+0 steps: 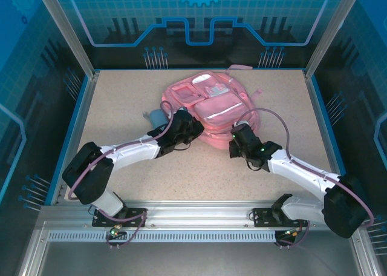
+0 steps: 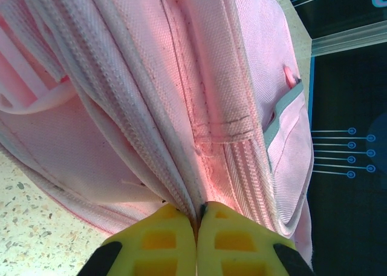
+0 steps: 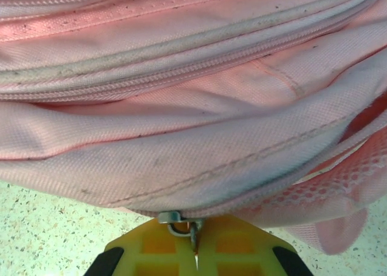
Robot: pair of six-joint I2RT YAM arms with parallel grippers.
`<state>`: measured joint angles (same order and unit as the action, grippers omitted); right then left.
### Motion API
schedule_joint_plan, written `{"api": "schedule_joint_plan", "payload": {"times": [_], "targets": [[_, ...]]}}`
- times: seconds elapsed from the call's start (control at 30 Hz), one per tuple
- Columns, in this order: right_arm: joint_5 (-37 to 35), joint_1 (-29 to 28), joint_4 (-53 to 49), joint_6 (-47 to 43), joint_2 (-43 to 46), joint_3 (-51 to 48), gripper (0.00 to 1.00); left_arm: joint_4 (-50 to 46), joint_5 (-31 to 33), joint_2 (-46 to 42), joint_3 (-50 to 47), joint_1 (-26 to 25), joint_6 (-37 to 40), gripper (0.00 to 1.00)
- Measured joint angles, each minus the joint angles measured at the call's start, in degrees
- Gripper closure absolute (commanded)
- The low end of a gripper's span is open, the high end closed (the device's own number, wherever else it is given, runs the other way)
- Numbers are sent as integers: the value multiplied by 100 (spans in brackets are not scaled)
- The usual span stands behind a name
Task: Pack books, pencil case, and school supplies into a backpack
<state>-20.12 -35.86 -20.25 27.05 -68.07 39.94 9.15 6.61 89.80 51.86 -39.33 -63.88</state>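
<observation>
The pink backpack (image 1: 208, 100) lies flat at the table's middle back. My left gripper (image 1: 191, 123) is at its near left edge; in the left wrist view its yellow fingers (image 2: 163, 239) are shut on the backpack (image 2: 181, 76) fabric beside a zipper line. My right gripper (image 1: 237, 138) is at the near right edge, with its jaws shut on a metal zipper pull (image 3: 180, 221) under the backpack (image 3: 181, 137) seam. A light blue pencil case (image 1: 155, 115) lies left of the backpack, partly behind my left arm. The books and school supplies are out of view.
Speckled tabletop (image 1: 121, 97) stretches left of the backpack and in front of it (image 1: 205, 173). A blue rim (image 1: 77, 118) and metal posts (image 1: 63, 28) bound the table. A metal rail (image 1: 199, 212) runs along the near edge.
</observation>
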Motion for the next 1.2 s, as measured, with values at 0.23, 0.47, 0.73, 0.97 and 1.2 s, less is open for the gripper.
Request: {"api": "schedule_joint_plan", "payload": {"times": [0.23, 0.47, 0.73, 0.97, 1.2], "targets": [[1405, 50, -199, -643, -684, 610, 100, -273, 114, -520, -369, 363, 219, 56], [2605, -157, 22, -739, -1587, 1329, 100, -1145, 730, -2006, -981, 597, 170, 40], [3307, -472, 444, -669, -2426, 2129, 100, -1314, 638, -3036, -2035, 597, -555, 34], [3480, -780, 492, -654, -2686, 2339, 100, -562, 328, -2704, -2164, 597, -826, 32], [3560, -964, 479, -651, -2721, 2350, 100, 57, 254, -2076, -2164, 597, -968, 60]]}}
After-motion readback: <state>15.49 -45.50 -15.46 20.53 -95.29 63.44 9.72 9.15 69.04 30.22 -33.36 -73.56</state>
